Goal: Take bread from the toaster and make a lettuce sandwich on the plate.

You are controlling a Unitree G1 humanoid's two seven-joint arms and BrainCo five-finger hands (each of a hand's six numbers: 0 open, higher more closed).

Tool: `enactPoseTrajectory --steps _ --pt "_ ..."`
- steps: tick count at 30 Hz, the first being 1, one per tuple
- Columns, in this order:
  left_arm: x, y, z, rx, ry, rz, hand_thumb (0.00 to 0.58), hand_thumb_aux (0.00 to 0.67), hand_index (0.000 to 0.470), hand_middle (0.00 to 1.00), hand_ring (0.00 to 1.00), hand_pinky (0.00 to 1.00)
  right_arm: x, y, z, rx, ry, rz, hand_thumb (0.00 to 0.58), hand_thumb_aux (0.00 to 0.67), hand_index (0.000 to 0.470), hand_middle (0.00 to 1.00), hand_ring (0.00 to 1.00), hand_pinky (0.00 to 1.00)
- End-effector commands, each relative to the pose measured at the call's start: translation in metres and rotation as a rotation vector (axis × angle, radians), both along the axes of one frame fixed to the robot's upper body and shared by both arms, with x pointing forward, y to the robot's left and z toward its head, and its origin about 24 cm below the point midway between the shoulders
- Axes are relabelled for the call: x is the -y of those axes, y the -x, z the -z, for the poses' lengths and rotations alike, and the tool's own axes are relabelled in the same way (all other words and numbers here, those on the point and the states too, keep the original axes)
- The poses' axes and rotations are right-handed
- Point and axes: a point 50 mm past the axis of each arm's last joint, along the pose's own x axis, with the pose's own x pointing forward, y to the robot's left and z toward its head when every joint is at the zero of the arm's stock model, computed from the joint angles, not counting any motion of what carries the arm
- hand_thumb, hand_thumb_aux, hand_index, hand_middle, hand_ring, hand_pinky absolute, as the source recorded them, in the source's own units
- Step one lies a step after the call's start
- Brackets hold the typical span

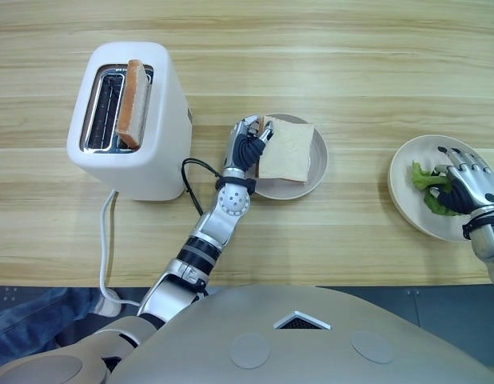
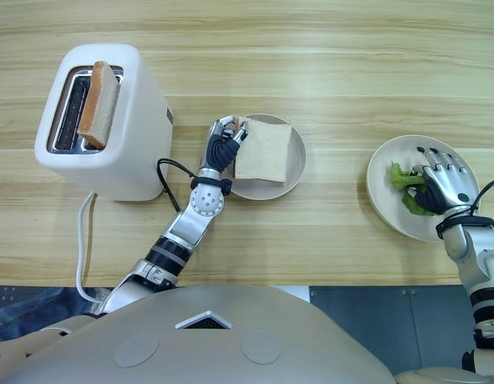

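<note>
A white toaster stands at the left with one slice of toast upright in its right slot. A bread slice lies on the small centre plate. My left hand rests at the slice's left edge, fingers curled against it. At the right, a cream plate holds green lettuce. My right hand sits over the lettuce, fingers curled onto the leaves.
My left arm's black cable loops from its wrist to its forearm. A white cord runs off the front edge at the left.
</note>
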Motion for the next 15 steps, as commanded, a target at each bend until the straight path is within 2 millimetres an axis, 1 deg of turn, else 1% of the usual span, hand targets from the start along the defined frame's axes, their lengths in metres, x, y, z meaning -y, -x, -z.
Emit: enactPoseTrajectory --steps 1,3,5,9,11,13,15 --pt "0.017 0.005 -0.044 0.126 0.032 0.025 0.0 0.0 0.0 1.0 1.0 1.0 -0.007 -0.009 -0.009 0.036 -0.047 -0.017 0.58 0.67 0.47 0.0 0.0 0.0" --pt "0.017 0.01 -0.067 0.19 0.03 0.034 0.0 0.0 0.0 1.0 1.0 1.0 -0.009 -0.014 -0.016 0.062 -0.061 -0.025 0.58 0.67 0.47 0.0 0.0 0.0" --pt "0.014 0.017 -0.085 0.235 0.003 0.039 0.0 0.0 0.0 1.0 1.0 1.0 -0.011 -0.017 -0.022 0.078 -0.066 -0.035 0.58 0.67 0.47 0.0 0.0 0.0" --pt "0.005 0.029 -0.109 0.296 -0.084 0.02 0.0 0.0 0.0 1.0 1.0 1.0 -0.013 -0.023 -0.035 0.129 -0.086 -0.045 0.58 0.67 0.47 0.0 0.0 0.0" --pt "0.002 0.032 -0.118 0.313 -0.091 0.007 0.0 0.0 0.0 1.0 1.0 1.0 -0.016 -0.026 -0.045 0.169 -0.11 -0.054 0.58 0.67 0.47 0.0 0.0 0.0" --pt "-0.001 0.035 -0.122 0.316 -0.083 0.005 0.0 0.0 0.0 1.0 1.0 1.0 -0.023 -0.029 -0.056 0.203 -0.132 -0.075 0.58 0.67 0.47 0.0 0.0 0.0" --pt "-0.004 0.043 -0.124 0.337 -0.051 0.007 0.0 0.0 0.0 1.0 1.0 1.0 -0.038 -0.035 -0.065 0.225 -0.175 -0.118 0.58 0.67 0.47 0.0 0.0 0.0"
